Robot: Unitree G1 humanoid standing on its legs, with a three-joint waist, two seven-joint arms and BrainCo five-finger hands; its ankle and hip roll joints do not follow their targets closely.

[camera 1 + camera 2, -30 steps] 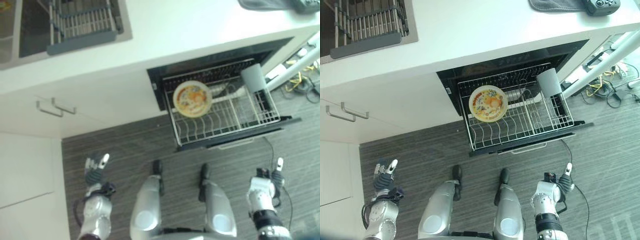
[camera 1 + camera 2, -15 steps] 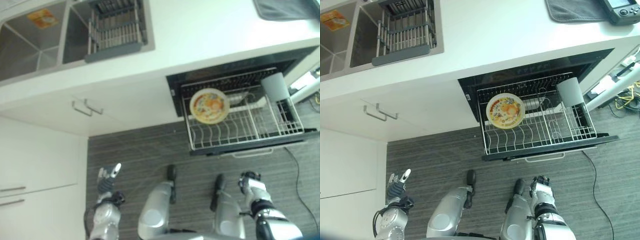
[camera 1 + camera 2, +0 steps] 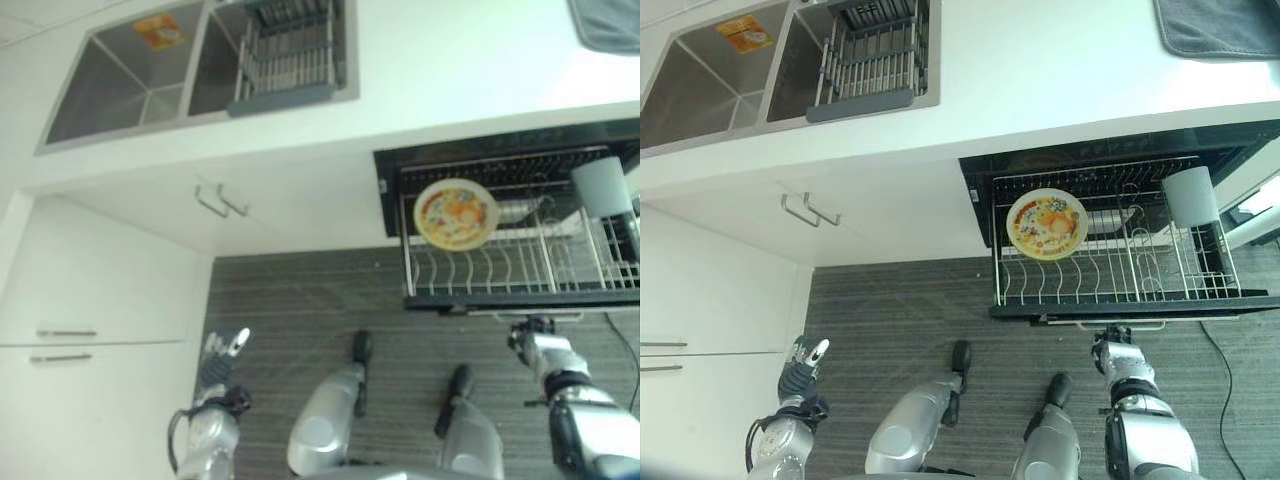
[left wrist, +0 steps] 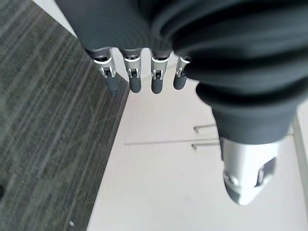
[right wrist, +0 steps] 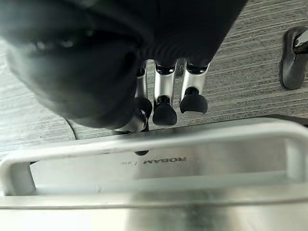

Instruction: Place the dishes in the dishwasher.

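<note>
The left hand [image 3: 800, 366] hung low with relaxed fingers [image 4: 134, 79]. The right hand [image 3: 1114, 356], its fingers nearly closed, hovered just before the dishwasher handle [image 5: 144, 139]. A patterned plate [image 3: 1046, 223] stood in the pulled-out rack [image 3: 1120, 285], a cup [image 3: 1191, 196] near it.

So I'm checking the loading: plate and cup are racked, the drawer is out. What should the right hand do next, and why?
Probably put the fingers of the right hand on the drawer handle and push the drawer in. The hand sits just below the handle, holding nothing, and the plate and cup already stand in the rack. No dish lies in the sink.
</note>
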